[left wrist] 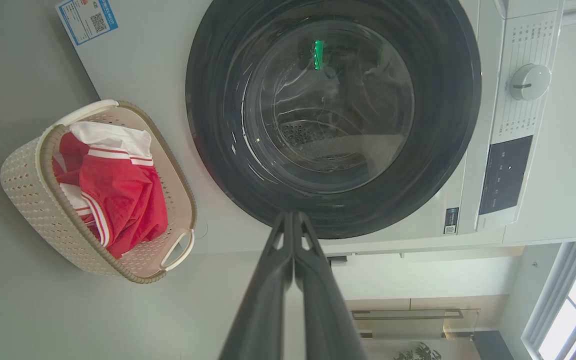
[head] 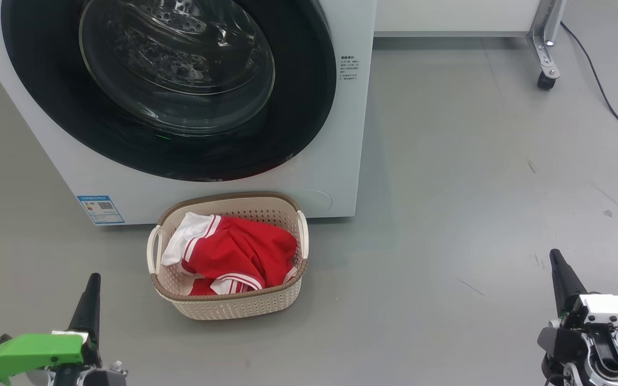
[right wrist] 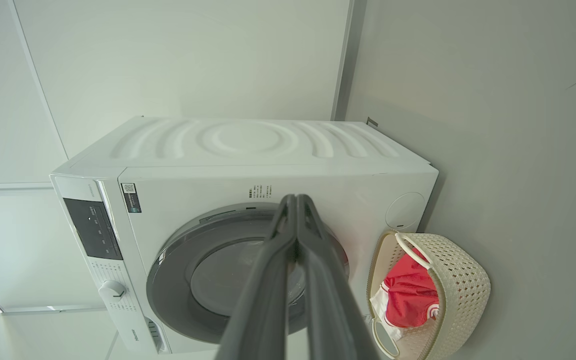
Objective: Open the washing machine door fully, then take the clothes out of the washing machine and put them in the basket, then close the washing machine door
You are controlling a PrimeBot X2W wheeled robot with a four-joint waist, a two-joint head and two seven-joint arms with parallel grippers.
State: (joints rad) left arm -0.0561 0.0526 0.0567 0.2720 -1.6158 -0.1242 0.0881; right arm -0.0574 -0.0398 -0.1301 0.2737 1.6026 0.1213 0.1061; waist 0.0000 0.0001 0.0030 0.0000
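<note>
The washing machine [head: 341,161] stands white at the top of the head view, and its door [head: 169,86], black-rimmed with a glass bowl, lies flush against the front. On the floor just before it sits the cream basket [head: 228,308] holding the red and white clothes [head: 239,252]. My left gripper [head: 92,284] is shut and empty at the lower left, well short of the basket. My right gripper [head: 556,260] is shut and empty at the lower right. The left wrist view shows the door [left wrist: 333,115], basket [left wrist: 33,200] and clothes [left wrist: 118,195]; the right wrist view shows the machine [right wrist: 248,145] and basket [right wrist: 463,285].
Grey floor spreads to the right of the machine. A wheeled metal leg [head: 546,59] and a black cable [head: 609,102] lie at the far right. A blue label [head: 101,209] sits low on the machine's front; a dial [left wrist: 530,82] and dark panel [left wrist: 505,175] are on its control strip.
</note>
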